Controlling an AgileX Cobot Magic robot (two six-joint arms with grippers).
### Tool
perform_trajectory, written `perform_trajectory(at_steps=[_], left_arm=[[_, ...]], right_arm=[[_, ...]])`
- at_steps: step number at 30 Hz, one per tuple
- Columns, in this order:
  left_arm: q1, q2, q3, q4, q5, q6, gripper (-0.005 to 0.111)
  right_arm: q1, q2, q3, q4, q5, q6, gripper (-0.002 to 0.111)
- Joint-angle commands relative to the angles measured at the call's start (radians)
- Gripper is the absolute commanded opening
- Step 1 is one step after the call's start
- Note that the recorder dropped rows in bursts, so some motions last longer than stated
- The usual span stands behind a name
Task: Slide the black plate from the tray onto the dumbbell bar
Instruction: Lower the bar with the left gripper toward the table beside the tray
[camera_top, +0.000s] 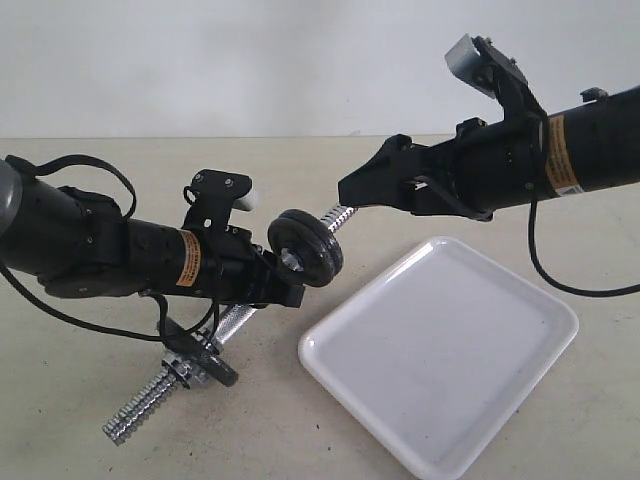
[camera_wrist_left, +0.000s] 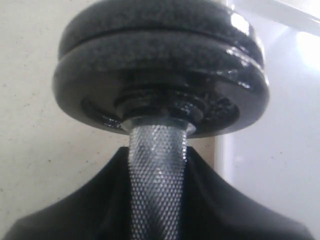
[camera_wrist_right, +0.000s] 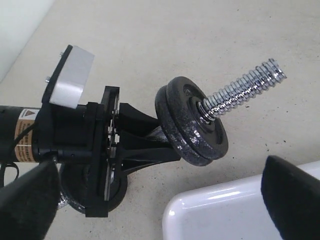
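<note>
My left gripper (camera_top: 283, 283) is shut on the knurled middle of the dumbbell bar (camera_wrist_left: 157, 195) and holds it tilted off the table. Two black discs sit stacked on the bar's raised end; the outer one is the black plate (camera_wrist_right: 202, 117), also the black plate (camera_top: 308, 248), pressed against the inner disc (camera_wrist_right: 170, 120). Bare threaded rod (camera_wrist_right: 245, 87) sticks out beyond them. The bar's low end carries another black disc (camera_top: 217, 367) and a chrome nut (camera_top: 181, 361). My right gripper (camera_top: 346, 190) is open and holds nothing, hovering just past the bar's raised tip, above the tray (camera_top: 335, 368).
The white tray (camera_wrist_right: 225, 215) lies on the beige table at the right with nothing in it. Its near corner sits below the raised discs. The tray's rim (camera_wrist_left: 222, 170) shows beside the bar in the left wrist view.
</note>
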Motion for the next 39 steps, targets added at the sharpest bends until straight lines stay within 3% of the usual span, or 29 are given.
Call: perform_trajectory(at_steps=[1,34,37,39], left_arm=[[0.001,-0.053,-0.036,-0.049,-0.18,0.003,0.004],[0.001,0.008,-0.036,-0.057,-0.202,-0.005,0.004],[0.001,0.008,-0.036,-0.057,-0.216,-0.005,0.014],[0.001,0.008,-0.036,-0.057,-0.222,-0.005,0.027]], right_arm=[[-0.009,-0.006,-0.005,0.008,0.004,-0.014,0.1],[-0.009,-0.006,-0.005,0.008,0.004,-0.014,0.1],[-0.009,-0.006,-0.005,0.008,0.004,-0.014,0.1],[-0.009,-0.006,-0.005,0.008,0.004,-0.016,0.1]])
